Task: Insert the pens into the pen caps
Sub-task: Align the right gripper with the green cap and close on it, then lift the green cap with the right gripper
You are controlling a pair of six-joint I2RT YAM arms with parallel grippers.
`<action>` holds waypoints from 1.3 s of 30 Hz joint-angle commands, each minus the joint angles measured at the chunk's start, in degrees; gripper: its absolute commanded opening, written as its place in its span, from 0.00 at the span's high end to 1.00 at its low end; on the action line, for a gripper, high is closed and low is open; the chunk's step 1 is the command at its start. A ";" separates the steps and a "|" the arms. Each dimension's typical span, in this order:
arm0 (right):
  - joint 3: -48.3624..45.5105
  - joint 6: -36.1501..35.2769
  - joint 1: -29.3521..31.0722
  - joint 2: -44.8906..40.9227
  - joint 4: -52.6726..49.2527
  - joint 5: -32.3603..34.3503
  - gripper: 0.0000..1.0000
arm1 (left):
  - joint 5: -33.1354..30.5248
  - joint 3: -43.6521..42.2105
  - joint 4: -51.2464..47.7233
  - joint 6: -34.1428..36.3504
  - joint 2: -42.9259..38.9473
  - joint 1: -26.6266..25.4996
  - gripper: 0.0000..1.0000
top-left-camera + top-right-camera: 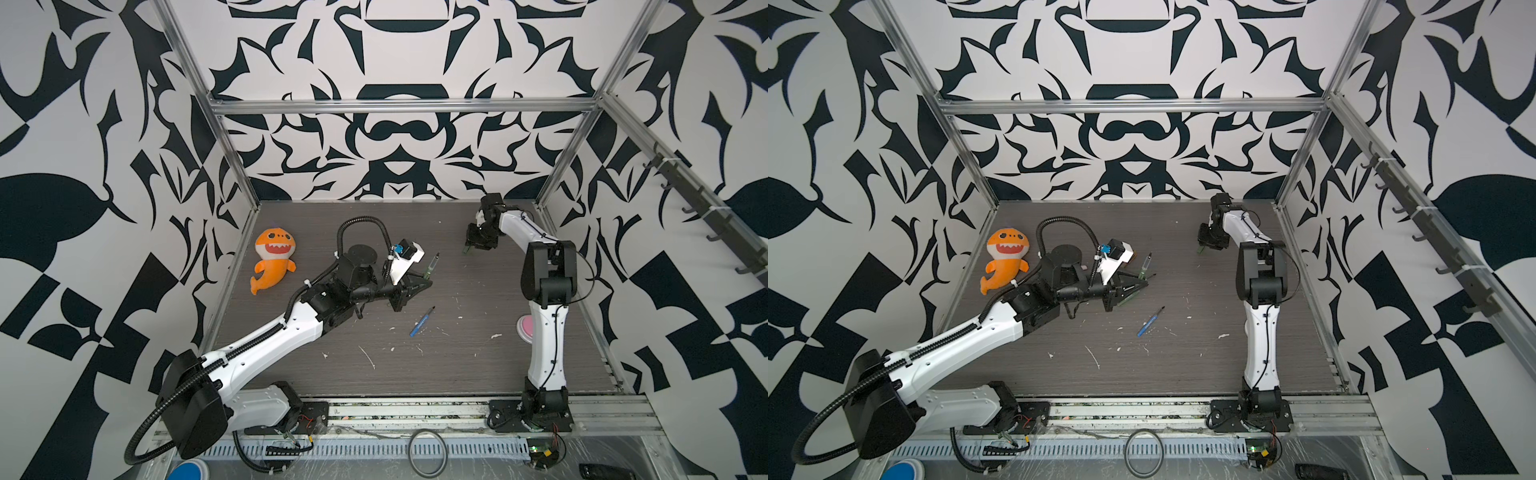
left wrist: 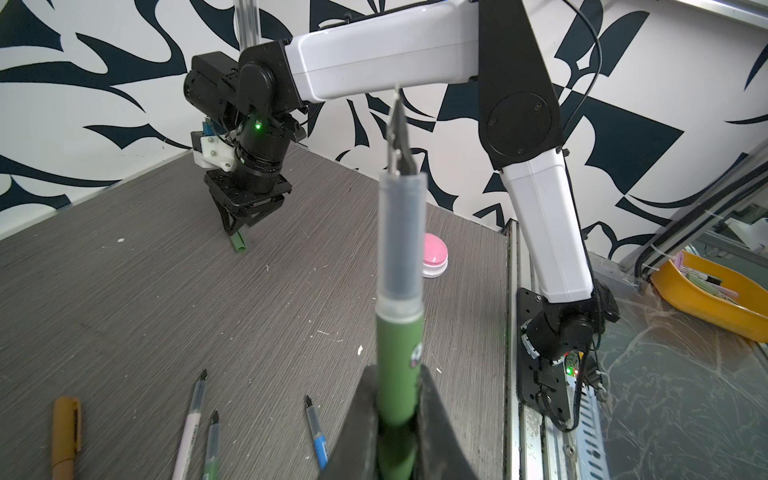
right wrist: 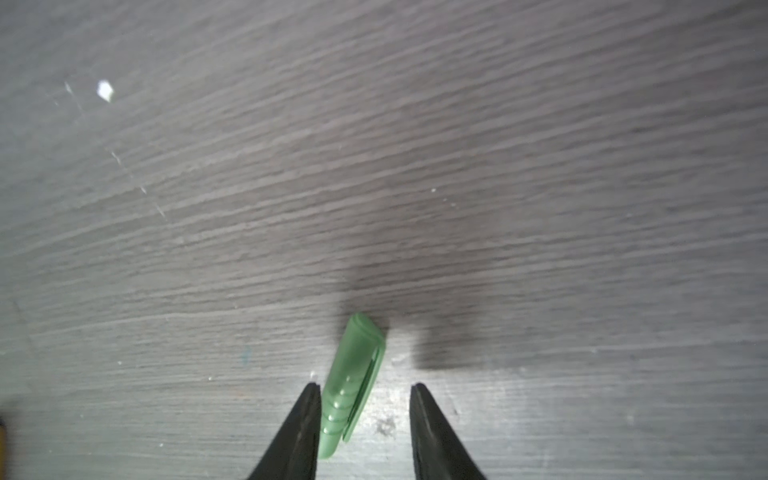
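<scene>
Dark wood-grain table (image 3: pixel 415 145) is carrying the work. Right hand (image 3: pixel 365 388) is straddling a green cap (image 3: pixel 353 374) lying flat on it, jaws parted, one jaw touching the cap, probably poised to pinch it. Left hand (image 2: pixel 397 376) is clenching a green pen (image 2: pixel 400 332), dark tip held clear of the table, likely presenting it for capping. Cap is looking pale, ribbed, clipped.

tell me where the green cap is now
The green cap lies on the table between the parted fingers of the right tool; in both top views that is far back on the right.
</scene>
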 commanded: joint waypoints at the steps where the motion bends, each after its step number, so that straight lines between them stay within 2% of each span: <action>1: 3.27 1.98 -0.20 -0.29 -1.81 -0.42 0.68 | 0.65 1.90 -0.34 0.49 -0.12 -0.35 0.91; 7: 5.28 3.12 -0.19 1.51 -2.54 -1.30 0.77 | 1.06 1.86 -0.21 0.23 0.23 -0.41 0.91; 28: 4.20 2.56 -0.10 2.88 -3.70 -1.14 0.73 | 1.53 2.01 -0.16 0.14 0.66 -0.42 0.91; 39: -10.26 1.12 3.66 -7.33 2.39 2.86 0.77 | 1.79 2.06 -0.08 -0.21 0.70 -0.41 0.91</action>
